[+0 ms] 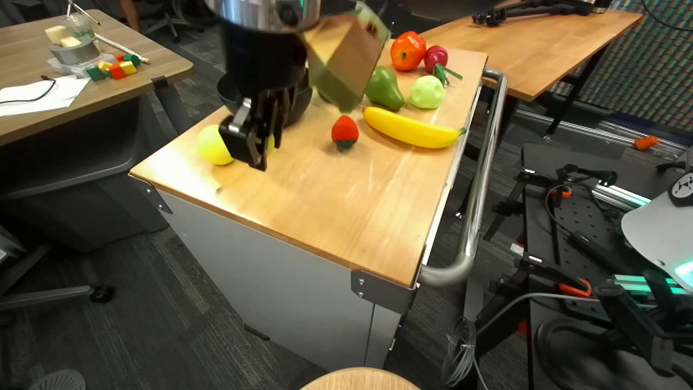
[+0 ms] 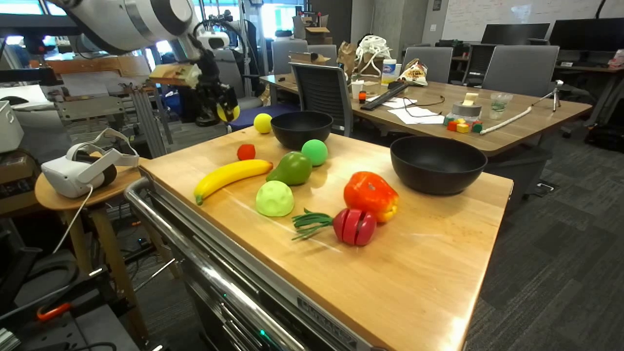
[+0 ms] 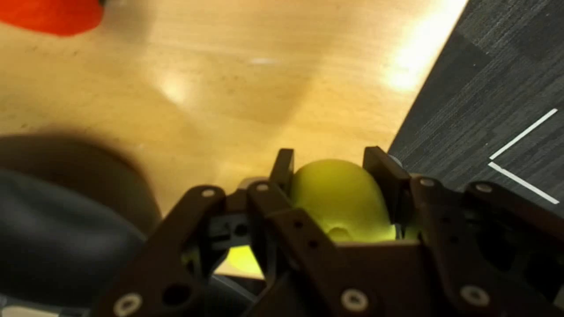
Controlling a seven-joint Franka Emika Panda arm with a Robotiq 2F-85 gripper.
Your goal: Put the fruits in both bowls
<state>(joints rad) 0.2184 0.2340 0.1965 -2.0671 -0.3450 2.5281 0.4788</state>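
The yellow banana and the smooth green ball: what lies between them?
In an exterior view, a green pear-shaped fruit lies between the yellow banana and the smooth green ball.

Open tabletop [image 2: 363, 161] between bowls [image 2: 438, 168], green ball [image 2: 315, 152] perhaps against the smaller.

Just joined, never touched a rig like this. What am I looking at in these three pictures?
It's a robot arm ending in a two-fingered gripper. Two pictures come from cameras standing outside the robot; the third comes from its wrist, looking past the gripper. The gripper is closed on a yellow ball. On the wooden top lie a larger black bowl, a smaller black bowl, a second yellow ball, a banana, a green pear-shaped piece, a green ball, a pale green ball, a strawberry-like piece, a pepper and a radish-like piece.
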